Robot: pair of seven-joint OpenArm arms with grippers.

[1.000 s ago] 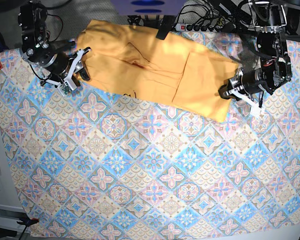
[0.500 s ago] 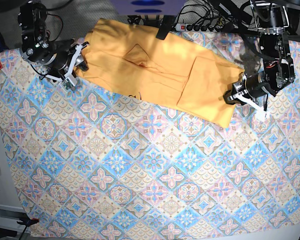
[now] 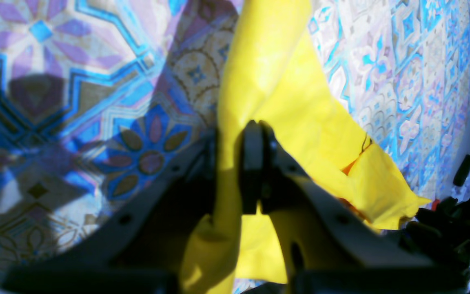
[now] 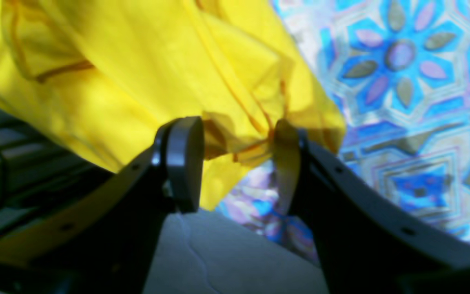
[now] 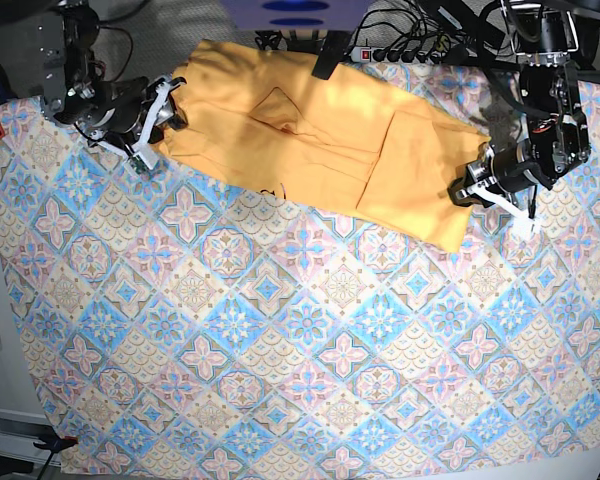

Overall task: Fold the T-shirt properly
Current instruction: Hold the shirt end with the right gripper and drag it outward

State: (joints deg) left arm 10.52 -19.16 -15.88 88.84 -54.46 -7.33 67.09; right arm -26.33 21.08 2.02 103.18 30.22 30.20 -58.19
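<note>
The left gripper (image 3: pixel 235 163) is pinching the T-shirt (image 5: pixel 320 140) tight, jaws narrowed right down on a bunched edge of yellow fabric, and from that grip the cloth is running away up and across the patterned cloth (image 5: pixel 280 330) that is covering the surface. In the base view that gripper (image 5: pixel 467 190) is sitting at the shirt's right-hand end, right at the folded corner.

Over at the other end, the right gripper (image 4: pixel 239 163) is standing about half open, with a crumpled hem sitting between the jaws; one jaw is touching fabric, but nothing is being clamped there. In the base view it (image 5: pixel 165 110) is sitting at the shirt's upper-left edge.

So the shirt is lying stretched between the two arms, its long axis running from upper left down to lower right across the far part of the surface, one gripper at each end. The garment is looking partly folded already, with a panel laid over on the right side and some lettering peeking out at the lower edge.

Judging the next move, the right gripper seems the one to act, since the cloth is lying directly ahead of its open jaws. Behind the shirt a power strip (image 5: pixel 400 52) and tangled cables (image 5: pixel 420 25) are crowding the far edge, the likeliest snag.
</note>
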